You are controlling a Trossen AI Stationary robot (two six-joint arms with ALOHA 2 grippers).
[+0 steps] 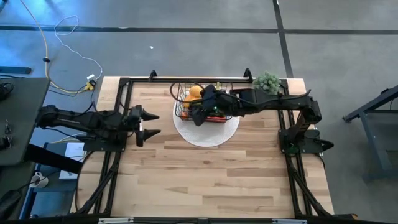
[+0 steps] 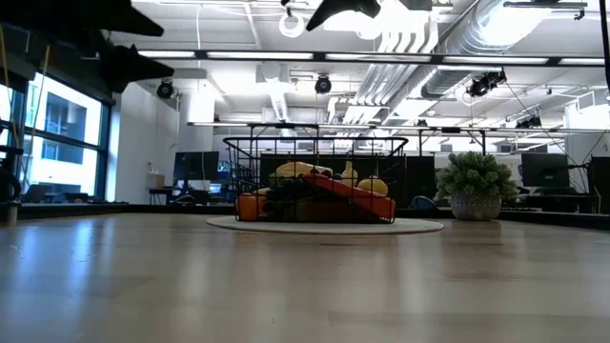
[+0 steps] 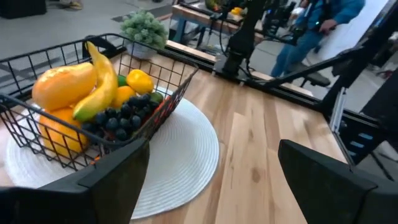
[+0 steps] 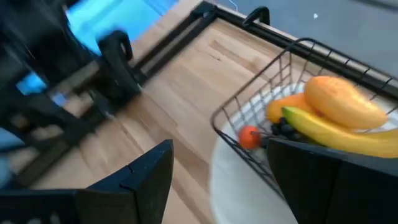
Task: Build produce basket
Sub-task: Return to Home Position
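The black wire basket (image 1: 202,99) stands on a round white disc (image 1: 205,132) at the table's far middle. It holds produce: a yellow banana (image 3: 102,78), an orange mango (image 3: 62,84), dark grapes (image 3: 121,115), a lemon (image 3: 140,81) and a red chilli (image 2: 353,191). My right gripper (image 4: 217,180) hangs open above the basket, with nothing between its fingers. My left gripper (image 1: 149,123) is open at the table's left side, clear of the disc and pointing toward the basket.
A bushy green plant (image 1: 268,81) stands at the far right corner. A black frame rail (image 1: 186,79) runs along the table's far edge and sides. Bare wood (image 1: 205,180) stretches from the disc to the near edge. A person (image 3: 317,25) is beyond the table.
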